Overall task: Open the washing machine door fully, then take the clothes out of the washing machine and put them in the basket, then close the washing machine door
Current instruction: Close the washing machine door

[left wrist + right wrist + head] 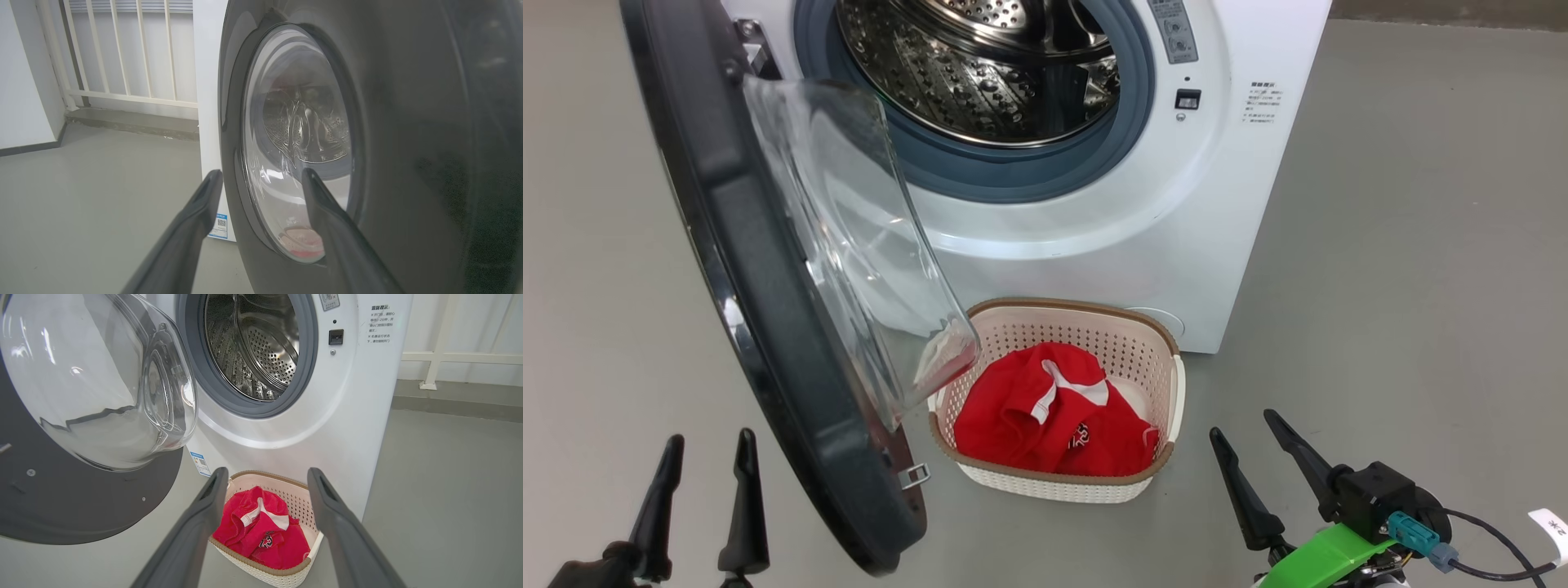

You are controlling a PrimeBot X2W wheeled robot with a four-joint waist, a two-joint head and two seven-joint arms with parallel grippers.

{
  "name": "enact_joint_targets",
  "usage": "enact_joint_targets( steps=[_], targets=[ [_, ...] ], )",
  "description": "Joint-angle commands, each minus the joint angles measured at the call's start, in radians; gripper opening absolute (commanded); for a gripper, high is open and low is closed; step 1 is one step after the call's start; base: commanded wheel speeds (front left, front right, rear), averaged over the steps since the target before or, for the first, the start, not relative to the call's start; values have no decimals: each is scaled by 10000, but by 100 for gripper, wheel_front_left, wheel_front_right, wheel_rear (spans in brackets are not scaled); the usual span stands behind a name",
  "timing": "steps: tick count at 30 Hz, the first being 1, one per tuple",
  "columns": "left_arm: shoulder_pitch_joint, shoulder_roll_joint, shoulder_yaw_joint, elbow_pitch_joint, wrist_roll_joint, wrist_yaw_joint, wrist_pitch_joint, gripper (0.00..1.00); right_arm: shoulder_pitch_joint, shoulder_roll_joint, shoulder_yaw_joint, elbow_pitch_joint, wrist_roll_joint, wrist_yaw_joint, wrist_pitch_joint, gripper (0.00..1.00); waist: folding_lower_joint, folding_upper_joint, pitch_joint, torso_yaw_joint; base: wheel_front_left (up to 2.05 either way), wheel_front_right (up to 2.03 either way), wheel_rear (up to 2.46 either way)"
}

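Note:
The washing machine (1094,245) (327,428) stands ahead, its steel drum (980,73) (253,343) showing no clothes. The washing machine door (768,327) (81,490) hangs wide open to the left, glass bowl (866,261) facing right. Red clothes (1045,425) (261,535) lie in the cream basket (1160,351) (302,502) on the floor in front of the machine. My left gripper (709,447) (261,176) is open, just outside the door's black outer face (408,163). My right gripper (1241,423) (265,473) is open, right of and nearer to me than the basket, holding nothing.
Grey floor (1421,245) spreads to the right and left of the machine. A white railing (122,49) (441,355) and a low kerb run along the wall behind. A cable and green clip (1327,551) sit on my right wrist.

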Motion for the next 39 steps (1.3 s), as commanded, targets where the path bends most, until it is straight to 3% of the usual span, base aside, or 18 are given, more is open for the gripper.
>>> enact_joint_targets(
  steps=[1,22,30,31,33,36,39],
  targets=[
    [-123,83,359,-194,43,-53,-89,100,-408,22,203,-224,-113,63,-63,100,0,0,10,13,0,0,0],
    [-89,-45,455,-154,249,-53,-89,100,-400,22,194,-197,-190,63,-63,100,0,0,5,44,0,0,0],
    [-92,-67,875,128,814,-18,-89,100,-330,22,290,-249,-79,63,-63,100,0,0,-60,68,0,0,0],
    [-96,-69,917,198,861,-15,-89,83,-315,22,293,-243,-69,63,-63,100,0,0,-79,69,0,0,0],
    [-152,-72,1002,199,928,-13,-89,0,-288,22,297,-234,-54,63,-63,100,0,0,-109,80,0,0,0],
    [-238,-77,1029,357,600,-19,-89,0,-264,22,302,-221,-30,63,-63,100,0,0,-150,91,0,0,0],
    [-443,-78,1044,506,-555,44,-89,0,-238,22,305,-219,-15,63,-63,100,0,0,-174,106,0,0,0]
  ],
)
